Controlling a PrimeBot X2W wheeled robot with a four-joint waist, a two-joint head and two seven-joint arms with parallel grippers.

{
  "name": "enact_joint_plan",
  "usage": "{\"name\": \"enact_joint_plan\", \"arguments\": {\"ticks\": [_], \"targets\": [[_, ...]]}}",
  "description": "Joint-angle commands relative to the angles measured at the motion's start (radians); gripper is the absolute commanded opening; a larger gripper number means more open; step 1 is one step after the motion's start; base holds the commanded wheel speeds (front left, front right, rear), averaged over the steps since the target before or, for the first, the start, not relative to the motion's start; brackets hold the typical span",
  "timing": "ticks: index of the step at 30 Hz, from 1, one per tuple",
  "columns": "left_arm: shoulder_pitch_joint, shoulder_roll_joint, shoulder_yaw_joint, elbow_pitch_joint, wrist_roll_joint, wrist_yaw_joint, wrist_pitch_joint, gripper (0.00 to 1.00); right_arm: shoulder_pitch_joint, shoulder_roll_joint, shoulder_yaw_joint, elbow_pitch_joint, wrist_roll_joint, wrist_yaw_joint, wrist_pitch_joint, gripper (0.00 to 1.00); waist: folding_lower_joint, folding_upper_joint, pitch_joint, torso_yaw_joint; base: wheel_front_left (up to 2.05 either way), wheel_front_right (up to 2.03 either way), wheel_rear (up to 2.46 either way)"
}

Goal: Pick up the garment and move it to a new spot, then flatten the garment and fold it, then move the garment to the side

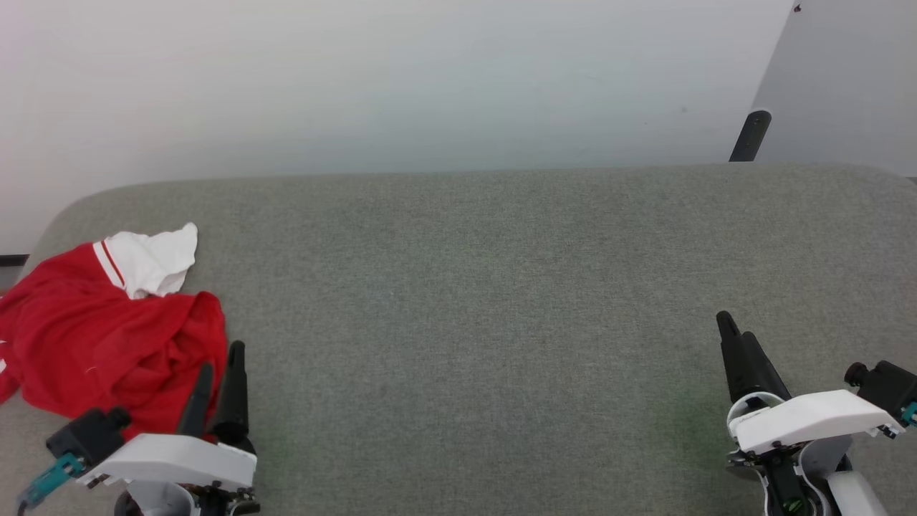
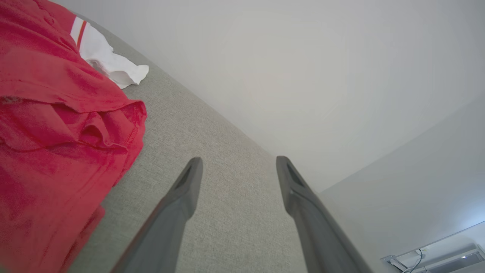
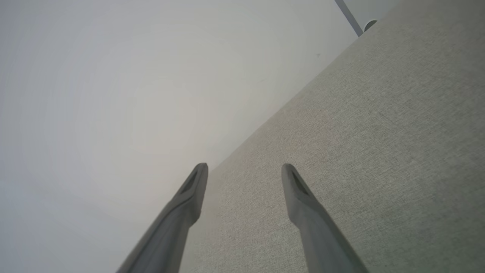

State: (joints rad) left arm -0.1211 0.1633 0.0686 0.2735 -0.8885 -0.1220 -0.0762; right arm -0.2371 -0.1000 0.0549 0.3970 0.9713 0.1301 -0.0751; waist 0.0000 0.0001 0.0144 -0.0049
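Observation:
The garment (image 1: 107, 337) lies crumpled at the far left of the grey fabric surface (image 1: 487, 301), red with a white sleeve (image 1: 157, 258) and striped trim on top. In the left wrist view the garment (image 2: 57, 125) fills the left side, with its white sleeve (image 2: 110, 62) beyond. My left gripper (image 1: 221, 358) sits at the lower left, just right of the garment's near edge, open with nothing between its fingers (image 2: 189, 185). At the lower right my right gripper (image 1: 738, 326) is open and empty too, far from the garment, its fingers (image 3: 295, 189) over bare fabric.
A pale wall (image 1: 401, 79) rises behind the surface's back edge. A dark pole end (image 1: 750, 135) stands at the back right beside a grey panel (image 1: 852, 79). The surface's left corner is rounded near the garment.

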Motion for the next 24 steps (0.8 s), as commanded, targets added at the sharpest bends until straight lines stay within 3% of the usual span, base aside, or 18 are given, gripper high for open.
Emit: {"name": "enact_joint_plan", "arguments": {"ticks": [1,14,24], "targets": [[-0.026,0.010,-0.001,-0.011,0.031,-0.002,-0.008,1.00,-0.026,-0.002,0.001,-0.004,-0.035,0.001,-0.009,1.00,0.0000,-0.0001,0.000,0.000,0.00,0.00,0.00],[-0.022,0.040,-0.021,0.005,0.255,-0.001,-0.048,1.00,-0.040,0.021,-0.035,0.006,-0.379,0.001,-0.039,1.00,0.0000,-0.0001,0.001,-0.007,0.00,0.00,0.00],[-0.015,0.055,-0.031,0.002,0.384,0.002,-0.076,1.00,-0.048,0.037,-0.053,0.002,-0.560,0.001,-0.061,1.00,0.0000,-0.0001,0.000,-0.011,0.00,0.00,0.00]]}}
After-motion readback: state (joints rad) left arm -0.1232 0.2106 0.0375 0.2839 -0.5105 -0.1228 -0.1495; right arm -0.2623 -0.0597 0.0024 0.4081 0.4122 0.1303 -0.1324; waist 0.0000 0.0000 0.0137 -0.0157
